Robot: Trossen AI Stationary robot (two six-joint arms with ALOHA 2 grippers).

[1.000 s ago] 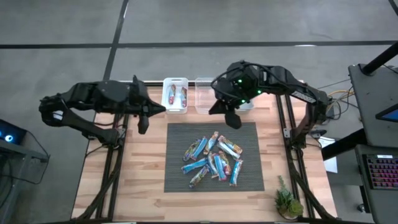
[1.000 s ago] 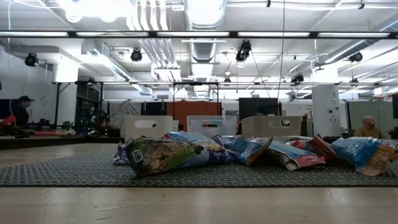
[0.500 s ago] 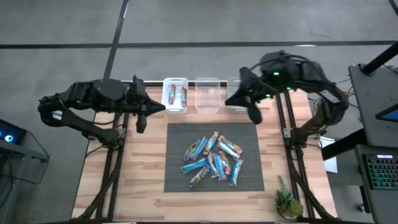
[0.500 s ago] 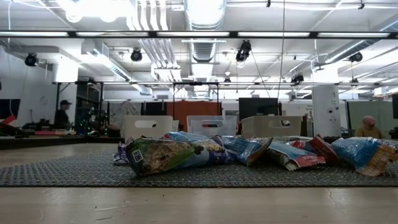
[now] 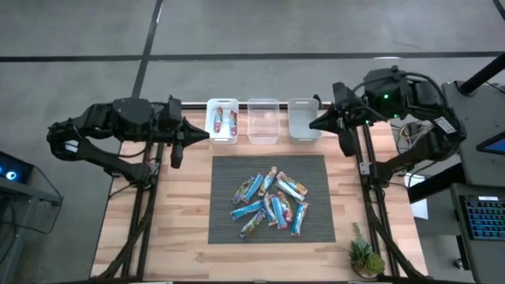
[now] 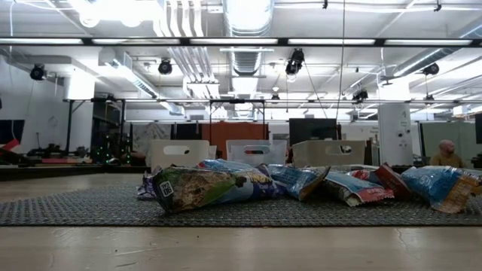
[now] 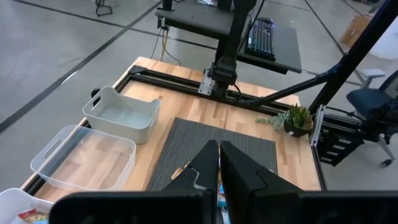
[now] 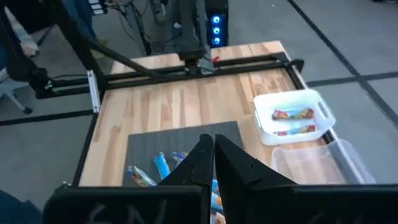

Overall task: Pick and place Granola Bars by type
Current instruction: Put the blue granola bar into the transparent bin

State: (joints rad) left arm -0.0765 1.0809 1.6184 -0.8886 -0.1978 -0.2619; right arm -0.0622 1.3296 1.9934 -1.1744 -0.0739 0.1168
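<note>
From above, the bars (image 5: 271, 202) lay heaped on the grey mat (image 5: 225, 229) in the middle of the desk (image 5: 181, 221). Beyond the mat stood three bins in a row: the white bin (image 5: 222, 121) held two red-printed bars, the clear bin (image 5: 263, 121) and the third bin (image 5: 303, 120) looked bare inside. The left gripper (image 5: 180, 147) hung just left of the white bin, its fingers pressed together with nothing between them. The right gripper (image 5: 345, 136) hung with its tips over the right part of the third bin, fingers likewise closed on nothing. A plant (image 5: 365, 255) sat at the desk's near right corner, right of the mat.

At desk height, the bars (image 6: 207, 187) crowded the mat (image 6: 90, 211); those behind the front ones were mostly hidden, and the bins (image 6: 256, 153) showed only as pale tops past the heap. Neither arm showed.

In the left wrist view, the closed fingers (image 7: 208, 163) covered most of the mat (image 7: 186, 140), so only slivers of the bars peeked out beside them; the white bin (image 7: 18, 208) was cut off at the corner.

In the right wrist view, the shut fingers (image 8: 202, 155) hid part of the heap (image 8: 160, 165), and the white bin (image 8: 292, 116) with its two bars sat beside the mat (image 8: 161, 144).
</note>
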